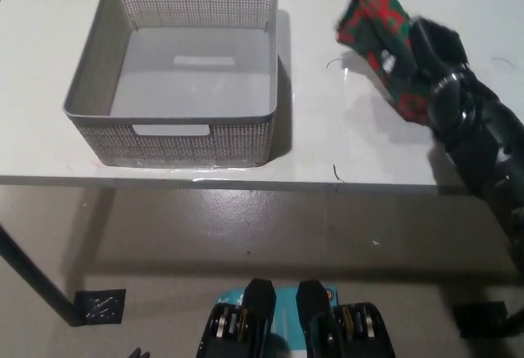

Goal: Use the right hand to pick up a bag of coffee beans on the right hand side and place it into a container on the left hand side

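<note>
The black right hand (434, 59) grips the red-and-green coffee bag (378, 26) above the white table (327, 129), bare tabletop separating it from the grey mesh basket (176, 141) near the front edge.

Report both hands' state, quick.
Right hand: shut on the coffee bag, above the table.
Left hand: not in view.

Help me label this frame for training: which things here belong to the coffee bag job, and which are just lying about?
Part of the job:
- red and green coffee bag, held by the black right hand
- grey basket, empty, on the left

Just there:
- white table
- black foot plate on the floor
</note>
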